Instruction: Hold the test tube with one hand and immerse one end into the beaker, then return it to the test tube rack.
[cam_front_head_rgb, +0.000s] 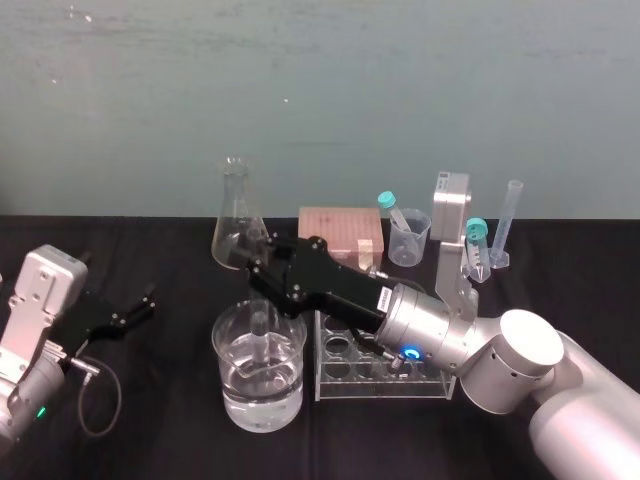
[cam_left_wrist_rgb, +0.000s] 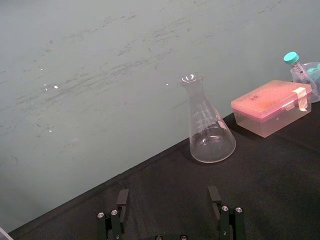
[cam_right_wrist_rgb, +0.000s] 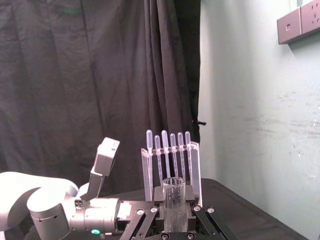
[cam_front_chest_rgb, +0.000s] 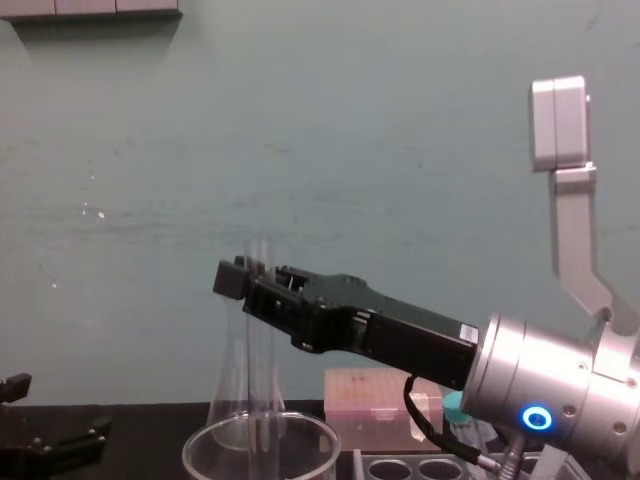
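The right gripper (cam_front_head_rgb: 262, 270) has its jaws closed on the upper part of the tube (cam_front_head_rgb: 262, 335). The tube stands upright between them, its open mouth just above the jaws in the right wrist view and its long body hanging straight below. Directly beneath the jaws sits the beaker (cam_front_head_rgb: 225, 330), partly filled with water. The tube's lower end passes inside the rim and appears to reach below the water line, near the beaker's middle.

Judging by this, the dip is in hand. To do it well, keep the tube vertical and clear of the glass wall, stop short of the bottom, and hold the grip firm. The later lift should be straight up until the tip clears the rim.

The rack (cam_front_head_rgb: 340, 370) lies just beside the beaker, back under the gripper's wrist, so the return is a short pull toward the arm. A flask (cam_front_head_rgb: 237, 225) stands beyond the jaws.

The left gripper (cam_front_head_rgb: 135, 305) rests well apart, on the far side of the beaker from the rack, jaws wide and empty.
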